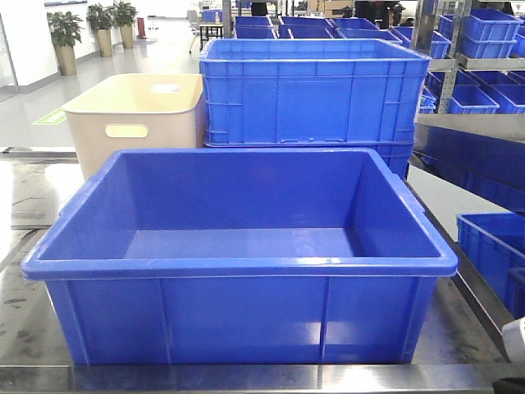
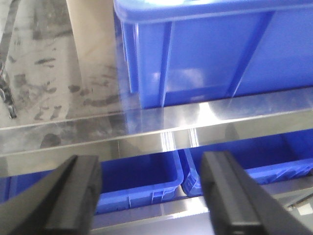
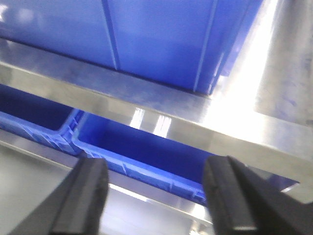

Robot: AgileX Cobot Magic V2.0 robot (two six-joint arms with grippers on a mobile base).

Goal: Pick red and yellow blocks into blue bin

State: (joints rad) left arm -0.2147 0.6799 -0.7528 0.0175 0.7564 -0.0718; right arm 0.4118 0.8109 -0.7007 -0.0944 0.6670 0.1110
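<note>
Scuffed steel table [image 1: 25, 320] ahead of and below both spread claws, carrying the blue bin [image 1: 246, 267] at its front edge, with a cream tub [image 1: 135, 115] and a taller blue crate [image 1: 308, 90] behind, farther from the claws.

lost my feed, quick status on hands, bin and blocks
Left hand open, empty. Right hand open, empty. Blue bin on the table, empty. No blocks in view, nothing in the way.

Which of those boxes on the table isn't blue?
The cream tub with the handle slot, back left; the wide bin in front and the tall crate behind are blue.
</note>
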